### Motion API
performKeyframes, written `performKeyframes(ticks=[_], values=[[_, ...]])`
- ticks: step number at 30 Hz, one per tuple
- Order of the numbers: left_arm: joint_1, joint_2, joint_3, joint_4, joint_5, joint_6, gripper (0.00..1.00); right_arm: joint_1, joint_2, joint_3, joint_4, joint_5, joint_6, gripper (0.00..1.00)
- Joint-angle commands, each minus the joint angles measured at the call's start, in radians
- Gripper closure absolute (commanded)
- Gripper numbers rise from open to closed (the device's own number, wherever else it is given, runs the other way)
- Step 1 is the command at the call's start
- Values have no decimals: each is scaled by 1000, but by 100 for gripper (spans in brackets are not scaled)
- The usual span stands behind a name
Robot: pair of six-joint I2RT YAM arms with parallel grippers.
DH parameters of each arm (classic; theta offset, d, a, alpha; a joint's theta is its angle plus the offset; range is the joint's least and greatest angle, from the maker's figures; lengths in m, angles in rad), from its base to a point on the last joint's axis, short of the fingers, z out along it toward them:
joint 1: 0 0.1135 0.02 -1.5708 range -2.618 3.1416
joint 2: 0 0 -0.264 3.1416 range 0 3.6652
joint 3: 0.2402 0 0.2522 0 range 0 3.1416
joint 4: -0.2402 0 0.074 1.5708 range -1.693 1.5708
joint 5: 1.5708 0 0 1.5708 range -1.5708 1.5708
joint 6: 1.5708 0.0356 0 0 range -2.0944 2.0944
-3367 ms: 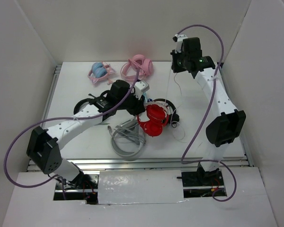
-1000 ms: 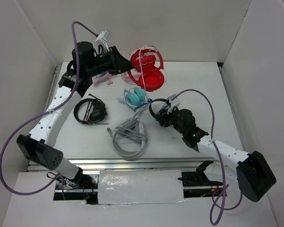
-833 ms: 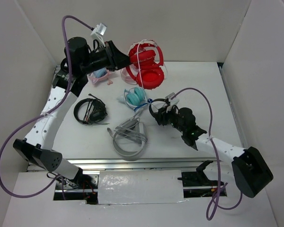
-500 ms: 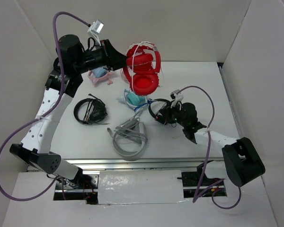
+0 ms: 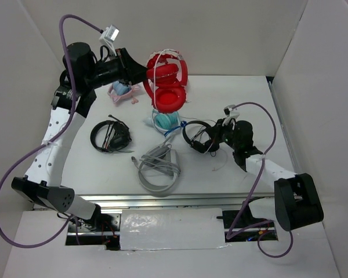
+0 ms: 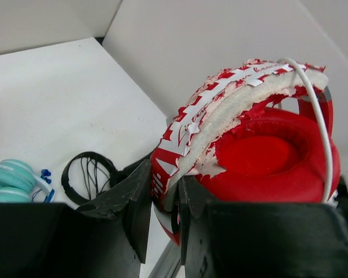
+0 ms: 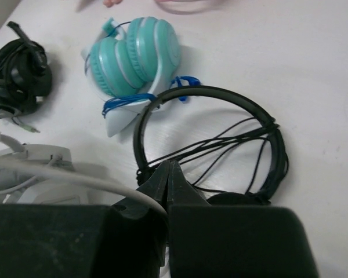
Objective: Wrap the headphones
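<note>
red headphones (image 5: 165, 87): held off tabletop, above and just behind teal headphones (image 5: 165, 120). left fingers (image 6: 136, 202) clamped on headband (image 6: 220, 110) end. Band cover flaking, foam exposed, so likely fragile. Looks light; band probably springy, cups glossy and slippery, so grip band, not cups. white cable (image 6: 319, 116) thin and limp, draped over band. right fingers (image 7: 156, 182) pressed together, low over black on-ear headphones (image 5: 198, 136) just right of teal set; white cable pinched between these fingers.

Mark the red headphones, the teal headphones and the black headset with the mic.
red headphones (image 5: 168, 99): top view, on the lower ear cup.
teal headphones (image 7: 136, 55): right wrist view, on the ear cups.
black headset (image 7: 23, 69): right wrist view, on its ear cup.
</note>
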Motion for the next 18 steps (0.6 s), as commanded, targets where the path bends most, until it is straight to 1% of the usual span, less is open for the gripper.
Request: performKeyframes(ticks=[1,2,3,4,5,8,9,11,13,14,16,17,18], values=[[-3,-49,-49,107,145,67,100,-35,-30,84,-87,56,-2,100],[-7,-56,-75,107,156,88,100,-43,-29,107,-110,70,-10,100],[-21,-78,-122,97,147,110,100,-56,-27,164,-133,80,-28,100],[-30,-93,-148,80,94,175,100,-78,-15,196,-179,85,-36,100],[-46,-124,-209,78,72,208,100,-89,-4,233,-204,84,-44,100],[-82,-170,-337,121,111,292,100,-130,54,426,-293,59,-93,100],[-104,-181,-363,127,118,309,100,-135,71,462,-316,56,-105,100],[-130,-204,-429,136,44,346,100,-152,115,569,-386,56,-136,100],[-170,-208,-461,118,-26,397,100,-158,141,629,-434,54,-165,100],[-184,-208,-495,94,-39,411,100,-162,149,676,-445,57,-173,100],[-223,-214,-547,97,-71,440,100,-161,163,721,-478,51,-196,100],[-240,-214,-596,106,-82,451,100,-161,167,768,-491,33,-203,100],[-274,-214,-612,112,-95,460,100,-162,175,791,-521,9,-210,100]])
